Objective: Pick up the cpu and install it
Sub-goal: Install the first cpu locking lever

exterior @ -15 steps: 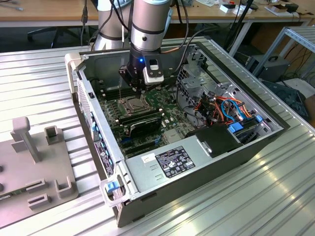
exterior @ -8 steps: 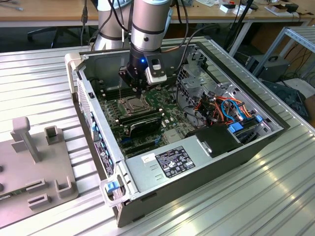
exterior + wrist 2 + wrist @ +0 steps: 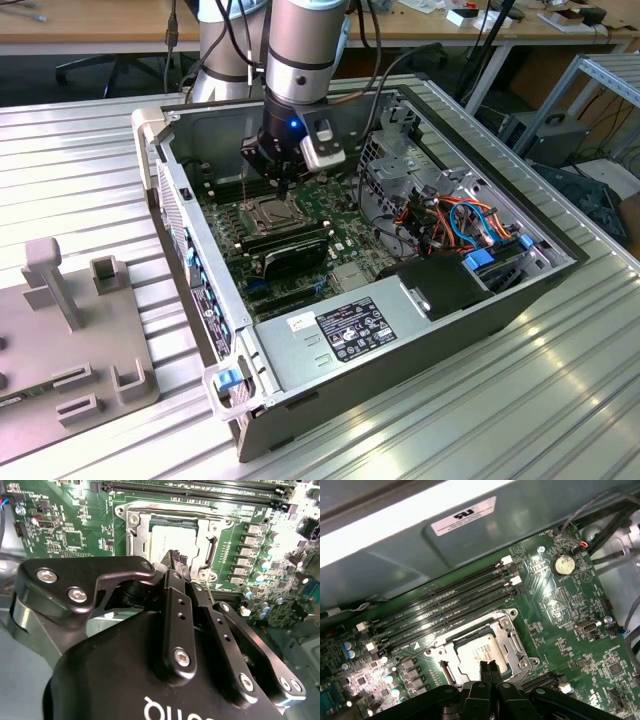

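Hovering over: the gripper (image 3: 285, 180) hangs inside the open computer case (image 3: 560, 262), directly above the socket (image 3: 268, 212) on the green motherboard (image 3: 570, 645).
Gripper state: in both wrist views the two black fingertips (image 3: 483, 666) are drawn together, with barely a slit between them and nothing clamped in it (image 3: 181, 562).
Cpu: the cpu (image 3: 477, 652) lies flat in the socket's square metal frame (image 3: 516, 642), its dull silver top facing up (image 3: 172, 535).
Gripper and cpu: the fingertips cover one edge of the cpu in the first wrist view. Whether they touch it or sit just above it cannot be told.
Memory slots: four long black memory slots (image 3: 450, 600) run side by side just beside the socket, between it and the case wall.
Coin cell: a round silver battery (image 3: 563, 564) sits on the motherboard, well apart from the socket.
Case interior: a grey power supply box (image 3: 340, 330) lies at the near end, and orange and blue cables (image 3: 450, 220) bunch on the exterior view's right.
Counter: the case rests on a ribbed metal counter (image 3: 60, 150), and a grey fixture block (image 3: 60, 330) stands on the exterior view's left.
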Available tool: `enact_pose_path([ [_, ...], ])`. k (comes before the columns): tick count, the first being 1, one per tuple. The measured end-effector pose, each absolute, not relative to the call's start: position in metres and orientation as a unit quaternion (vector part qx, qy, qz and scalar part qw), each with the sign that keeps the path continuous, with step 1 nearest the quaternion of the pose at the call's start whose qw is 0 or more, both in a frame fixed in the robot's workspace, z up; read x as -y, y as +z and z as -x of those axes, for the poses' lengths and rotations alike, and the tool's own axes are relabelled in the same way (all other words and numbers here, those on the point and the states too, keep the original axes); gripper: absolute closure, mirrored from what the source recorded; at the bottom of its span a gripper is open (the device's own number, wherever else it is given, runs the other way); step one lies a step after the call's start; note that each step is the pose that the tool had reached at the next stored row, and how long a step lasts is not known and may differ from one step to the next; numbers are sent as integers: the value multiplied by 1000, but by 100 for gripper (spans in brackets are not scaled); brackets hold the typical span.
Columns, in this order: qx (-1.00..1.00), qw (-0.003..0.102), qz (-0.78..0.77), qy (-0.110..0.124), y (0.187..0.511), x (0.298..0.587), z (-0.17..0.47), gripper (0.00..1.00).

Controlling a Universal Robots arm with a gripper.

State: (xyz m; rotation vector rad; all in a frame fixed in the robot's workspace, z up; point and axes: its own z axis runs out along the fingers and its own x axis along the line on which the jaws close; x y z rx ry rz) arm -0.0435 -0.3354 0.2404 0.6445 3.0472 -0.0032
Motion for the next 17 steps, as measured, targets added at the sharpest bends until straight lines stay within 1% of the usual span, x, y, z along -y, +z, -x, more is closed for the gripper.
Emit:
enact_pose_path([
  [17, -994, 14, -106, 0, 240, 335, 44, 89],
])
